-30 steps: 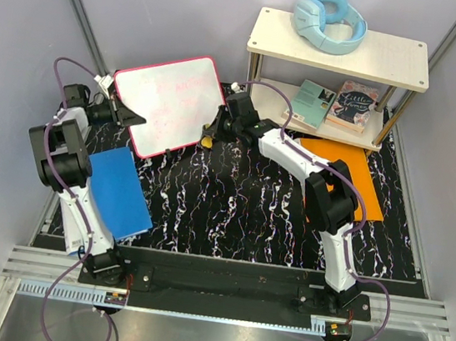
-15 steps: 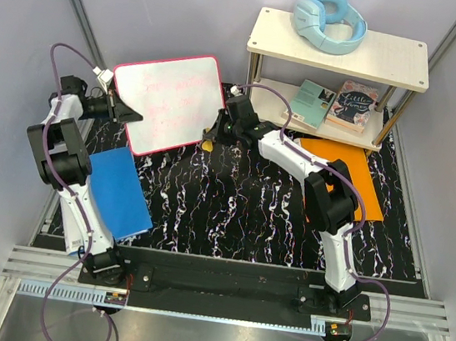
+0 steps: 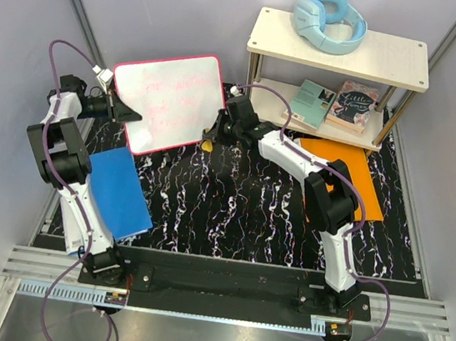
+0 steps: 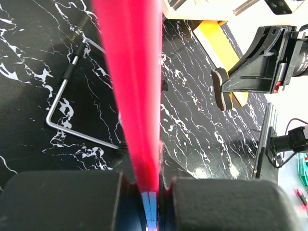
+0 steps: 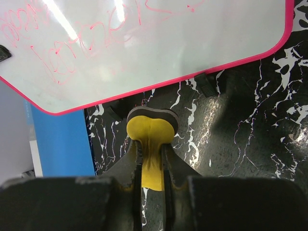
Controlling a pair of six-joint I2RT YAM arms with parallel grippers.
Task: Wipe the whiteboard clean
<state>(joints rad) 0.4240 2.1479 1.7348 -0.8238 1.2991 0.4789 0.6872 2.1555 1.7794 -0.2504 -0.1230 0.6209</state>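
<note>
The whiteboard (image 3: 170,100), white with a pink-red rim and pink scribbles, is held tilted up off the mat at the far left. My left gripper (image 3: 121,111) is shut on its left edge; in the left wrist view the rim (image 4: 134,86) runs up from between the jaws. My right gripper (image 3: 213,135) is shut on a yellow eraser (image 5: 151,139) with a dark felt face, just below the board's lower right edge (image 5: 159,79) and apart from it. The board's face (image 5: 144,43) fills the top of the right wrist view.
A blue folder (image 3: 117,191) lies at the left front. An orange folder (image 3: 353,174) lies right, under a wooden shelf (image 3: 341,47) holding books and blue headphones (image 3: 330,20). A bent metal stand (image 4: 72,101) lies on the black marbled mat (image 3: 240,206).
My left gripper still holds the whiteboard tilted up and has barely moved. My right gripper with the eraser has barely moved.
</note>
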